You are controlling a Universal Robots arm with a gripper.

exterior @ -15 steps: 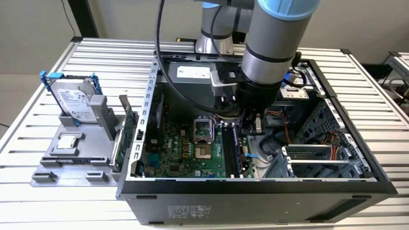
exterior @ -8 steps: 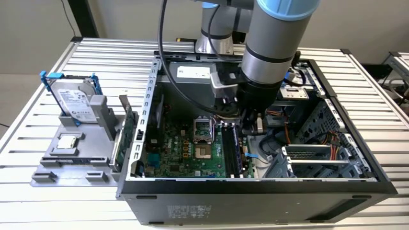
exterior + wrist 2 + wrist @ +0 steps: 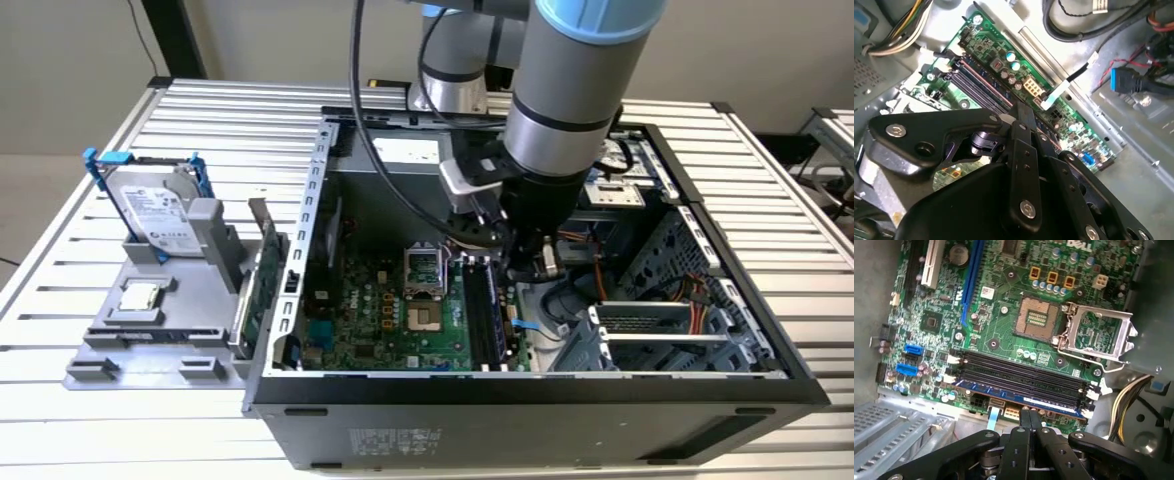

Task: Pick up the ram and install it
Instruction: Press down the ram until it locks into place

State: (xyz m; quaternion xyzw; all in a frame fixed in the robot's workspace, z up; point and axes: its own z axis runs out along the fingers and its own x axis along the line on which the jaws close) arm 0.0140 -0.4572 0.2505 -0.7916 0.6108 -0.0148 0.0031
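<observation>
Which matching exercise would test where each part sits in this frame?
Things:
1. ram
2. hard drive
3. processor
4. socket

States:
A. flat on the grey tray
B. empty, latch frame swung open
C. in a slot on the motherboard, by the claw
D. upright on the grey tray

Pairs: 1-C, 2-D, 3-A, 4-B
</observation>
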